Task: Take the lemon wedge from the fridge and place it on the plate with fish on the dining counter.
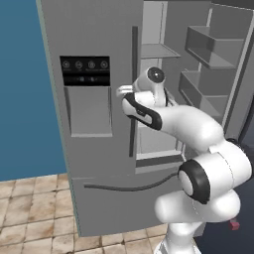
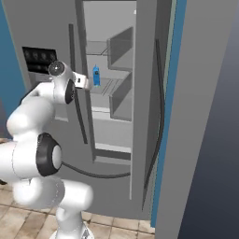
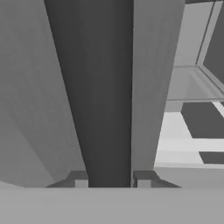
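The fridge [image 1: 99,124] stands straight ahead, its right door [image 2: 154,107] swung open and its left door shut. My gripper [image 2: 87,83] is closed on the left door's dark vertical handle [image 3: 103,87], and the handle runs up between the two fingertips [image 3: 81,179]. Grey shelves [image 2: 105,84] show inside, with a small blue bottle [image 2: 96,75] on one. The lemon wedge is hidden or out of view. The plate with fish and the dining counter are out of view.
The open door's bins [image 1: 208,54] jut out on the right. A black dispenser panel [image 1: 85,71] sits on the left door, above the bottom drawer [image 1: 119,198]. A blue wall [image 1: 25,89] and a tiled floor [image 1: 34,213] lie to the left.
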